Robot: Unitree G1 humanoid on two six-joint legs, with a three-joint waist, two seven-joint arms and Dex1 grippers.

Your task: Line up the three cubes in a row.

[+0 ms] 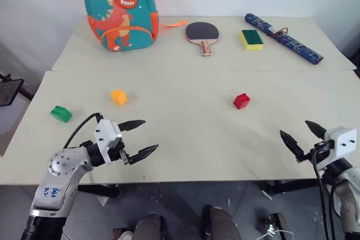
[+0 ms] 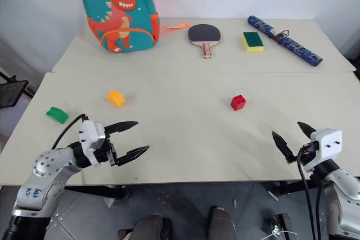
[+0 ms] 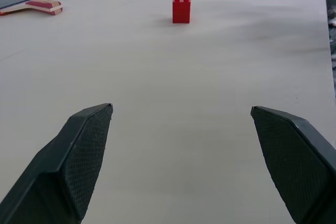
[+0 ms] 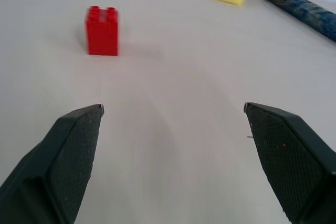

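Black fingers of the left gripper (image 1: pixel 135 137) stand spread wide and hold nothing, level over the near table edge; ahead of it and slightly to its left sits the yellow-orange cube (image 1: pixel 118 97), and further to its left the green cube (image 1: pixel 61 113), both well apart from the tips; the right gripper (image 1: pixel 302 134) is likewise gaping and empty near the right corner, with the red cube (image 1: pixel 242 100) ahead of it and to its left, alone on the pale table (image 1: pixel 185 133); beyond all this lie a sponge (image 1: pixel 251 39), a paddle (image 1: pixel 202 33) and a dinosaur backpack (image 1: pixel 120 9). No cube is yet in line; I judge the step is a first reach; the left claw would do well to take the yellow-orange cube squarely across its flat sides, descending from above with studs upward, and bring it toward the red one.
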